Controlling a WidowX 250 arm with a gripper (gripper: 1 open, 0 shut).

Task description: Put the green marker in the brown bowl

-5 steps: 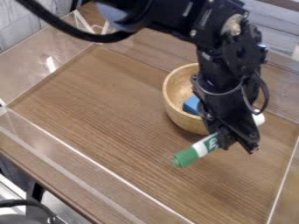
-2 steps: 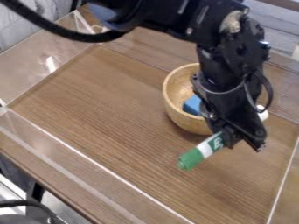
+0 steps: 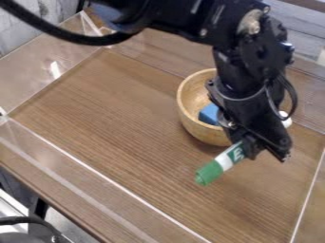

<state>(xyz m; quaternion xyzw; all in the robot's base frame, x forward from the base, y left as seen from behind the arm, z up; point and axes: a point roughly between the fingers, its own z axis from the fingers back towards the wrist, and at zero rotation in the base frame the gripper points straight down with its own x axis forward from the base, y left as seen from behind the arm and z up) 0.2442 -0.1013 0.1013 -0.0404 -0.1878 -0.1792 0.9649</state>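
The green marker (image 3: pixel 219 168) hangs tilted, green cap pointing down-left, its white barrel pinched around the middle between the fingers of my black gripper (image 3: pixel 244 150). The gripper is shut on the marker and holds it just above the wooden table, in front of and slightly right of the brown bowl (image 3: pixel 191 96). The bowl sits behind the gripper; the arm covers its right half. A small blue block (image 3: pixel 208 113) lies inside the bowl.
The wooden table (image 3: pixel 102 104) is enclosed by low clear walls, with one wall (image 3: pixel 38 138) along the front left edge. The black arm reaches in from the upper left over the bowl.
The marker's cap end has shifted slightly to the right and down. The gripper has moved slightly to the right, still shut on the marker.
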